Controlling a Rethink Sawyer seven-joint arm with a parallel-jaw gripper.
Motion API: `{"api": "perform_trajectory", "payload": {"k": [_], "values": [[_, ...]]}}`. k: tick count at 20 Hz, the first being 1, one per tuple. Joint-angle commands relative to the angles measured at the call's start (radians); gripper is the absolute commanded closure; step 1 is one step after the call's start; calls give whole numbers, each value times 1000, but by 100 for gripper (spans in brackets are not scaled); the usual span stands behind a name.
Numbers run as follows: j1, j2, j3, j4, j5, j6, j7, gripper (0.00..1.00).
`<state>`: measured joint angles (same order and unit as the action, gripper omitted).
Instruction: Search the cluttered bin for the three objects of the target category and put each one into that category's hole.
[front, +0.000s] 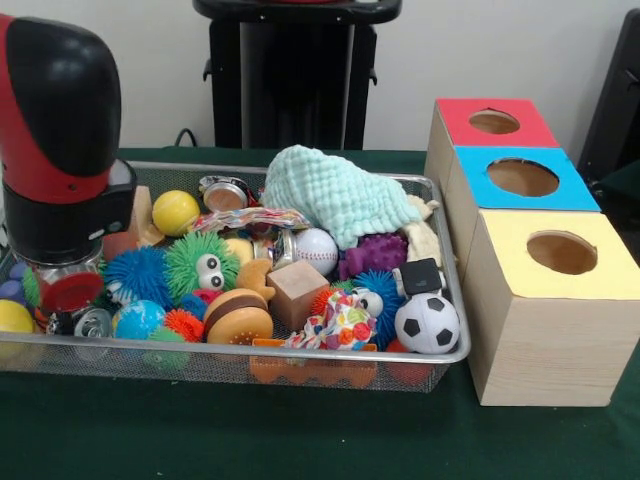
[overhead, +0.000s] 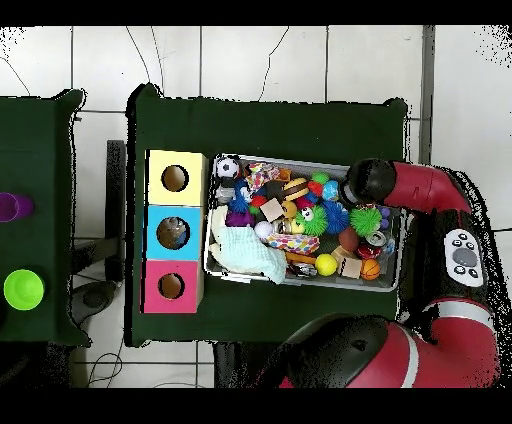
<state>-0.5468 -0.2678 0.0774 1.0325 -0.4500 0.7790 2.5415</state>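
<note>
A wire mesh bin (front: 300, 357) is heaped with toys: a soccer ball (front: 427, 323), a baseball (front: 317, 250), a yellow ball (front: 175, 212), a green spiky ball with eyes (front: 203, 265), a blue spiky ball (front: 138, 275), a burger toy (front: 237, 315), a wooden cube (front: 296, 293) and a mint cloth (front: 335, 195). Beside the bin stand three wooden boxes with round holes: red (front: 495, 122), blue (front: 522, 178) and yellow (front: 560, 252). My gripper (front: 68, 283) is down among the toys at the bin's left end. In the overhead view the arm's head (overhead: 368, 181) hides it.
A purple toy (front: 375, 255), a knotted rope toy (front: 345, 325), tins (front: 225, 192) and small spiky balls fill gaps in the bin (overhead: 300, 284). The boxes touch each other in a row (overhead: 174, 232). A purple cup (overhead: 8, 207) and a green cup (overhead: 23, 289) sit on a separate table.
</note>
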Motion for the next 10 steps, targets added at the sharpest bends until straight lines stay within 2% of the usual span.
{"api": "perform_trajectory", "payload": {"k": [1, 6, 10], "values": [[20, 147, 22, -33, 80, -95, 237, 0], [-25, 123, 46, 20, 144, -52, 132, 0], [-74, 13, 46, 127, 168, 7, -5, 0]]}}
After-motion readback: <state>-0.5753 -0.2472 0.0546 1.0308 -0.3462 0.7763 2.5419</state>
